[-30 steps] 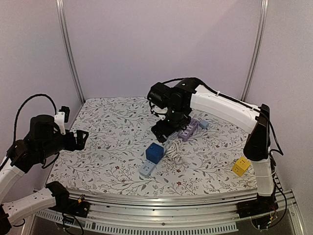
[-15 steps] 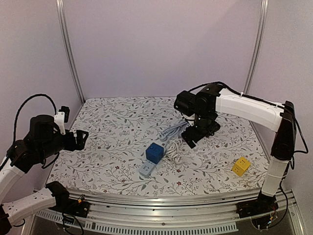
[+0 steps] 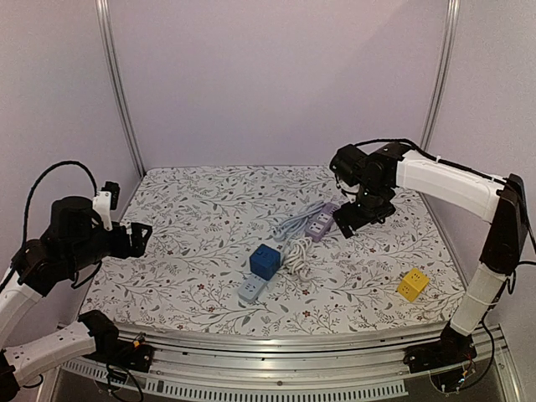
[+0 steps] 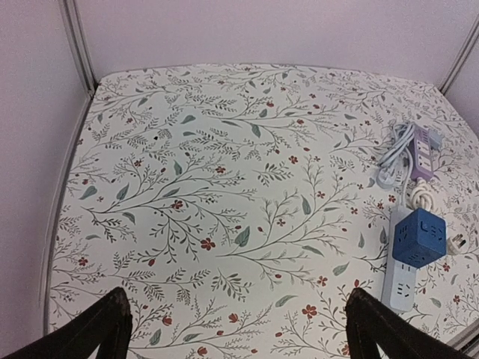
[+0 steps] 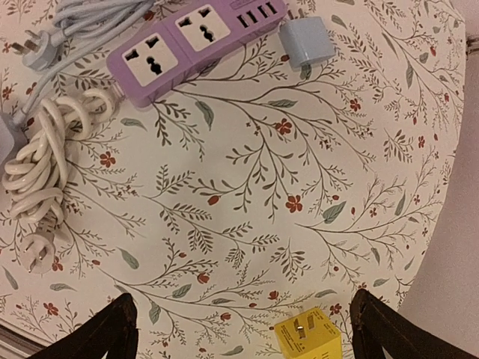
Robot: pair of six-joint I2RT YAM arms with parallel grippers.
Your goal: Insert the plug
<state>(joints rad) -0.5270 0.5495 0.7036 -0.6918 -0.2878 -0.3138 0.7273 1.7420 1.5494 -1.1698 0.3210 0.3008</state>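
Note:
A purple power strip [image 3: 320, 223] lies mid-table with its white cable [image 3: 291, 226]; it also shows in the right wrist view [image 5: 194, 37] and the left wrist view [image 4: 423, 148]. A light blue plug adapter [image 5: 307, 41] lies beside the strip's end. A yellow cube plug [image 3: 412, 285] sits at the front right, socket holes up [image 5: 308, 336]. My right gripper [image 3: 356, 219] hovers just right of the strip, open and empty [image 5: 243, 333]. My left gripper [image 3: 136, 239] is open and empty at the far left [image 4: 239, 329].
A blue cube socket [image 3: 265, 261] sits on a pale blue-grey power strip [image 3: 251, 289] near the front middle. A coiled white cable [image 3: 295, 255] with a plug lies beside them [image 5: 41, 161]. Metal posts stand at the back corners.
My right arm has swung to the right, from over the purple strip to its right side, uncovering the strip. The left arm has not moved.

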